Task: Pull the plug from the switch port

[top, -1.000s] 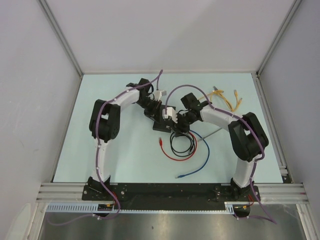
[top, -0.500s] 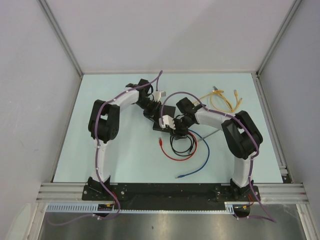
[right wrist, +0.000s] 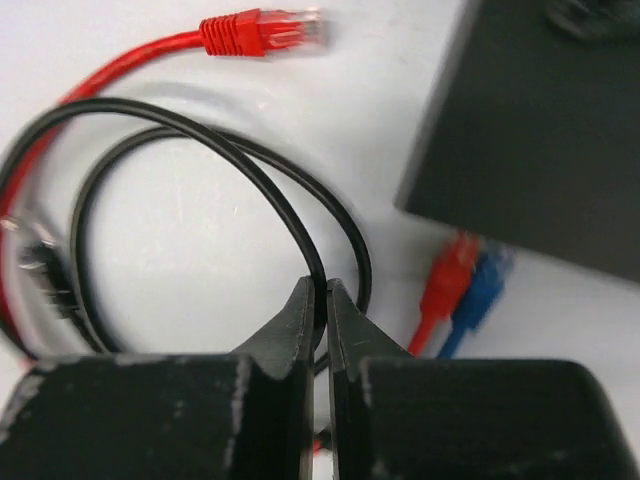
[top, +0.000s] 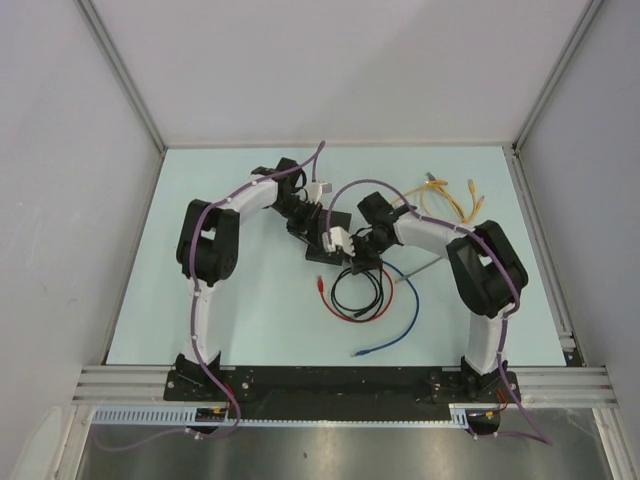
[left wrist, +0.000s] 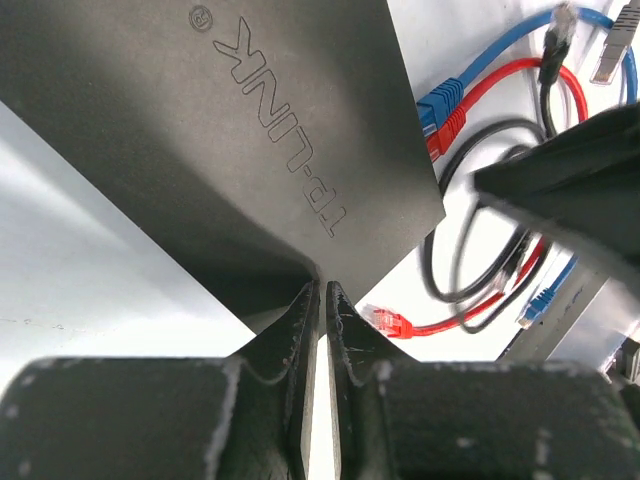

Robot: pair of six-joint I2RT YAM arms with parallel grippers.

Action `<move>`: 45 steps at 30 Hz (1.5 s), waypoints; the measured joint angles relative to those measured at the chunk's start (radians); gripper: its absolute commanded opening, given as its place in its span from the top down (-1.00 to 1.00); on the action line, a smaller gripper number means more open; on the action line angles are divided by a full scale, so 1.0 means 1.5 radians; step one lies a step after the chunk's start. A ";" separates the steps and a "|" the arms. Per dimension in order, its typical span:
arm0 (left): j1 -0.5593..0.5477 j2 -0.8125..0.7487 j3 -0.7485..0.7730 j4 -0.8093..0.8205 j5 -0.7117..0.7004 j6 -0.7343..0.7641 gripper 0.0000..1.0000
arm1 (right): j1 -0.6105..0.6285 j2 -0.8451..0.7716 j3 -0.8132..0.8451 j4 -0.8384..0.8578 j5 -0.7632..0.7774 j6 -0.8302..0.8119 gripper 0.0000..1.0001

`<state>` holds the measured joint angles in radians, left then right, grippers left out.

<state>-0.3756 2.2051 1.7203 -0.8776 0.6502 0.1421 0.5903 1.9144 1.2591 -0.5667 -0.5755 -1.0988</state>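
The switch is a flat black box at the table's middle, marked TP-LINK in the left wrist view. A red plug and a blue plug sit side by side in its ports. My left gripper is shut, its tips against the switch's near edge, and it also shows in the top view. My right gripper is shut on a black cable just beside the switch, and it also shows from above. The black cable's loose plug lies free.
The red cable's free plug lies left of the black loop. A blue cable trails toward the near edge. Yellow cables lie at the back right. A grey cable runs under my right arm.
My right arm moved slightly down and its gripper closed on the black cable, and the black loop has widened and moved a little left. The left arm has not moved.
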 measured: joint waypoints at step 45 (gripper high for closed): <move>0.009 0.030 0.042 -0.008 0.013 -0.002 0.69 | -0.377 0.061 0.315 -0.027 0.297 0.514 0.96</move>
<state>-0.3622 2.2494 1.7836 -0.8898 0.6693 0.1394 0.0246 2.0060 1.7309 -0.6071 -0.1303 -0.3283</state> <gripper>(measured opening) 0.155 0.066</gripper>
